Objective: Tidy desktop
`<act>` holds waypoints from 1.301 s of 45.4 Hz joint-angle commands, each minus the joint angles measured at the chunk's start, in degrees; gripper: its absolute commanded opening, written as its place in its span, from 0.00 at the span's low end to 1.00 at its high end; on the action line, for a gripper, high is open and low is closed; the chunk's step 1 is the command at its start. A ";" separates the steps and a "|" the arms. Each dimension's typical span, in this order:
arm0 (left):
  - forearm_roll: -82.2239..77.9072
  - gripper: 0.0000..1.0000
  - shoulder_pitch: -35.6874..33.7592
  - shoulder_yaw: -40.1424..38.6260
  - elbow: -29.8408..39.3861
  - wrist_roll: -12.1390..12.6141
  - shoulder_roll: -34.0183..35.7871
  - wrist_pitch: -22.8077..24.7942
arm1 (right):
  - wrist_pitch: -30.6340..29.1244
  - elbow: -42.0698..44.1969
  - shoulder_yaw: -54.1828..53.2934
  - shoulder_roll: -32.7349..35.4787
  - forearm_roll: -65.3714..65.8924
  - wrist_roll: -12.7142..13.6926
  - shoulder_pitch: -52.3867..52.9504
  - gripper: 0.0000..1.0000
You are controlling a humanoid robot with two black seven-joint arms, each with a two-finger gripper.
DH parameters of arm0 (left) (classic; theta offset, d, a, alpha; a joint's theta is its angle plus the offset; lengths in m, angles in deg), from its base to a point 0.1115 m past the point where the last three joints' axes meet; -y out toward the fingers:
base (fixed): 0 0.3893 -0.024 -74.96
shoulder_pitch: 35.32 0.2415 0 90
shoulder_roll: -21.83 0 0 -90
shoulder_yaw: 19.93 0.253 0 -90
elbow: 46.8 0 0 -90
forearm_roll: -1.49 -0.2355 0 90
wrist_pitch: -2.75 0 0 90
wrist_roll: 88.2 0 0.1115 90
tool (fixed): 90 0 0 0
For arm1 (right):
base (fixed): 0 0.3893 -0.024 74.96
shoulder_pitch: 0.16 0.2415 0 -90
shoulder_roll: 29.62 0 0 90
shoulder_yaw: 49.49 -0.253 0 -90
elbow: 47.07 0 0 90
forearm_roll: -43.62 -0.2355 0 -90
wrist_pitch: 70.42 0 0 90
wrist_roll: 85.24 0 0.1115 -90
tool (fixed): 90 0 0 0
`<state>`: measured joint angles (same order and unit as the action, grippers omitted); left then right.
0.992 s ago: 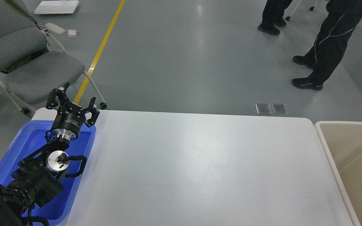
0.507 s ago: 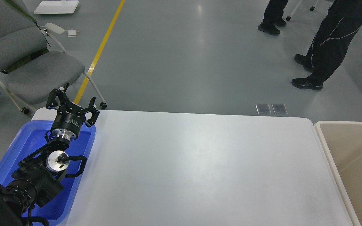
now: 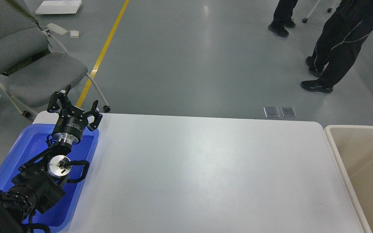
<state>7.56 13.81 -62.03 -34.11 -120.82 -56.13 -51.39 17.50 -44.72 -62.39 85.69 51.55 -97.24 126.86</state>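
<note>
Desktop [image 3: 212, 174] bears one blue tray [image 3: 18, 152].

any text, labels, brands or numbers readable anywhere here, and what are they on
Left gripper: small white print on its black body, too small and blurred to read.
Desktop, blue tray, beige bin, chair: no text visible.
Nothing can be read.

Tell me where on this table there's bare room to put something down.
The desktop shows bare white from the blue tray on its left to the beige bin past its right edge. The only crowded spot is the tray, with the open left gripper above it.
</note>
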 commanded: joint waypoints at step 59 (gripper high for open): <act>0.00 1.00 0.00 0.00 -0.04 0.01 0.00 -0.09 | -22.28 -25.12 -29.56 -9.57 -13.30 -16.56 1.12 1.00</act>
<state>7.56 13.81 -62.03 -34.10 -120.80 -56.12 -51.47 -11.73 -68.12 -89.78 82.17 34.51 -110.15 128.11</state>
